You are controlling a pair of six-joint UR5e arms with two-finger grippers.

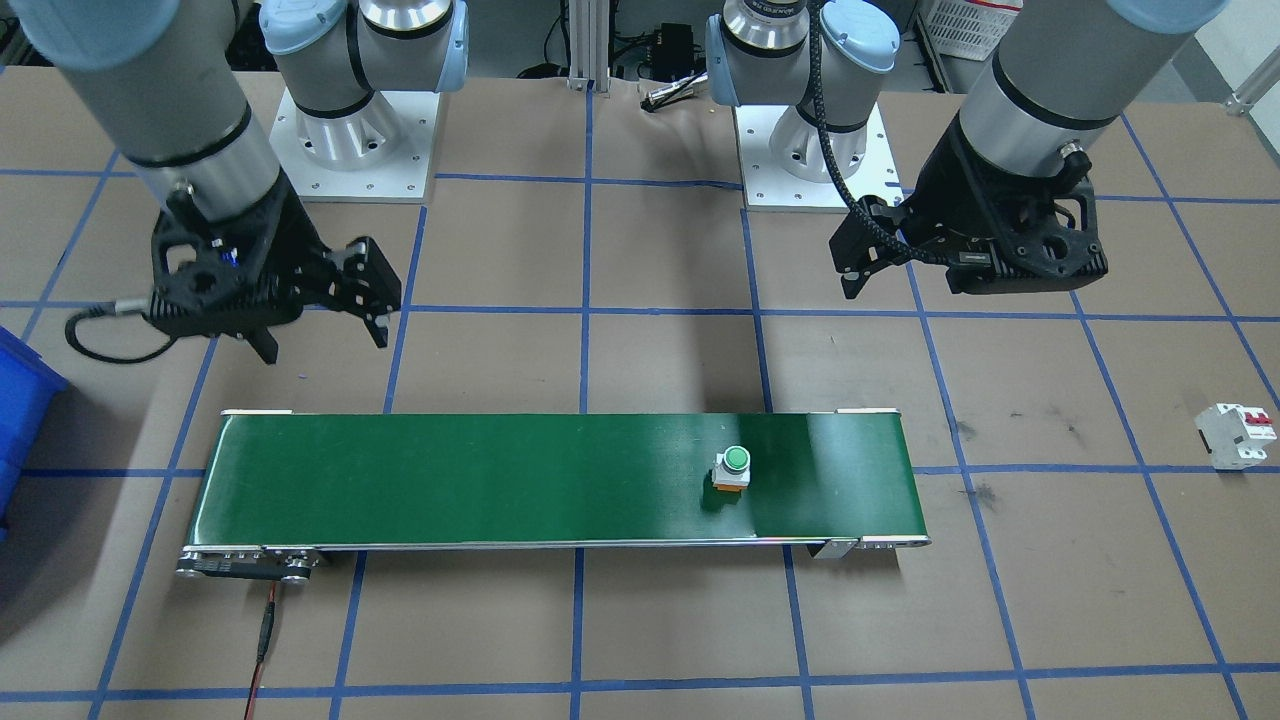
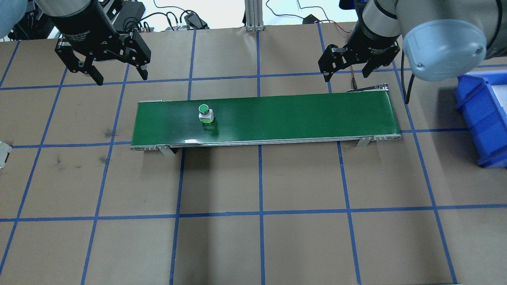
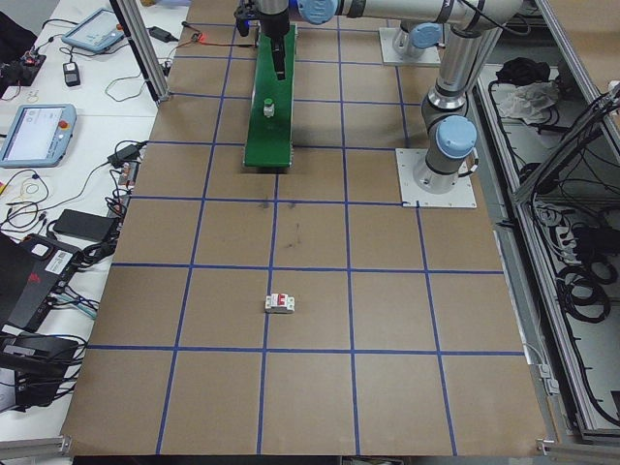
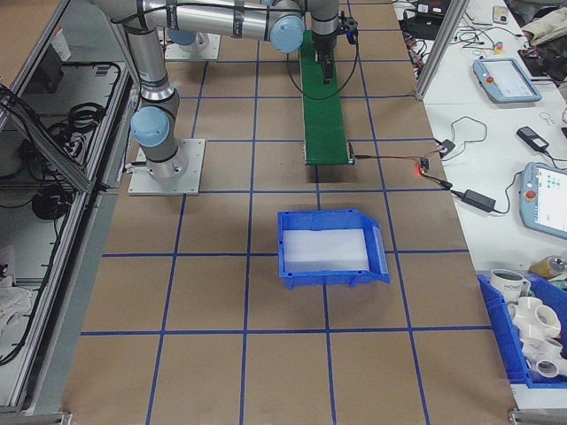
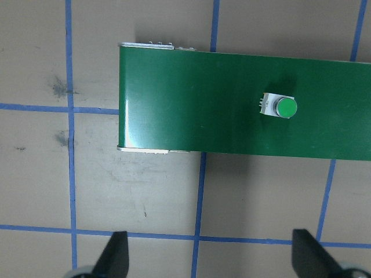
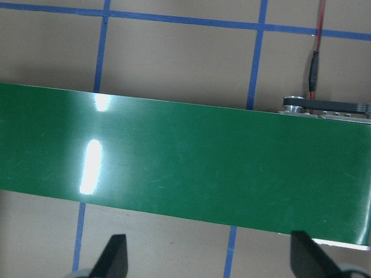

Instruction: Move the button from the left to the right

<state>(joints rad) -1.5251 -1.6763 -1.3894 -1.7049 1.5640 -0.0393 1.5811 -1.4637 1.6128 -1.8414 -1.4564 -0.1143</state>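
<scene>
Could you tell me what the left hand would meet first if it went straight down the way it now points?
Probably bare table paper: the left hand points downward beside the green conveyor belt, clear of the button; exact depth is uncertain.

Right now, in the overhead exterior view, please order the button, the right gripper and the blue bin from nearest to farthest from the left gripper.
1. The button: on the green belt's left part, just right of and below the left gripper.
2. The right gripper: across the table, above the belt's right end.
3. The blue bin: at the view's right edge, farthest.
</scene>
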